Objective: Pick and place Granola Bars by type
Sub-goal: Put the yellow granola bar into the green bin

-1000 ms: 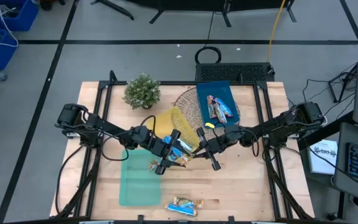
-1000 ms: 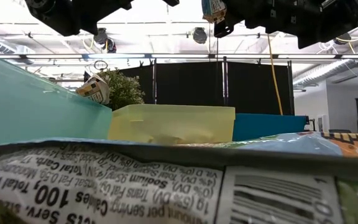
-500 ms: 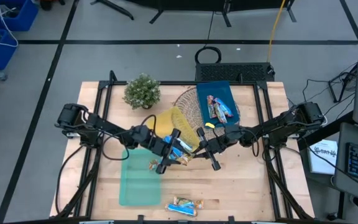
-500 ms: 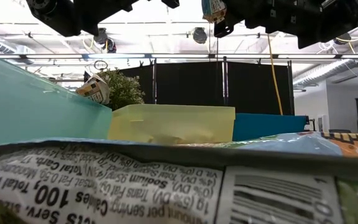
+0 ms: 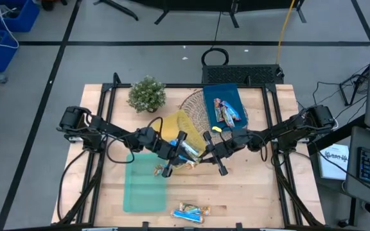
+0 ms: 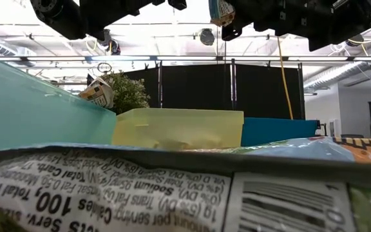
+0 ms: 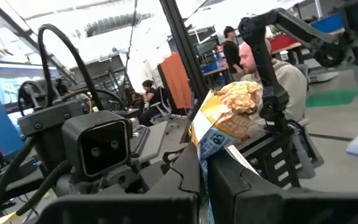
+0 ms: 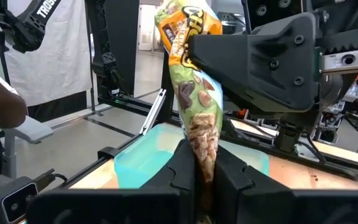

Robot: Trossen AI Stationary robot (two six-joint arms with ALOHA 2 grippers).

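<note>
One granola bar (image 5: 189, 153) in a gold, green and blue wrapper hangs in the air over the table's middle, between my two grippers. My left gripper (image 5: 180, 153) reaches it from the left and my right gripper (image 5: 202, 153) from the right; both are shut on it. The low view shows only a tip of this bar (image 6: 221, 9), at the top edge. Other granola bars lie in the blue tray (image 5: 227, 113), on the green tray (image 5: 160, 169) and at the near edge (image 5: 191, 212). My left gripper pinches one end of the bar (image 7: 205, 163) between its two fingers, coming about level from the table's left. The rest of the wrapper (image 7: 229, 118) sticks out past the fingertips, clear of the table. My right gripper pinches the bar's other end (image 8: 204, 155) between its two fingers, coming about level from the table's right. The wrapper (image 8: 188, 37) runs on beyond the fingertips toward my left gripper, clear of the table.
A yellow tray (image 5: 172, 123) lies behind the grippers, a blue tray (image 5: 235, 96) at the far right, and a green tray (image 5: 143, 189) at the near left. A potted plant (image 5: 148, 94) stands far left, with a woven mat (image 5: 193, 102) beside it. People show beyond the table.
My left gripper has shut on the near end of the bar that my right gripper holds up. Both arms have kept their place and the bar has stayed in the air.
</note>
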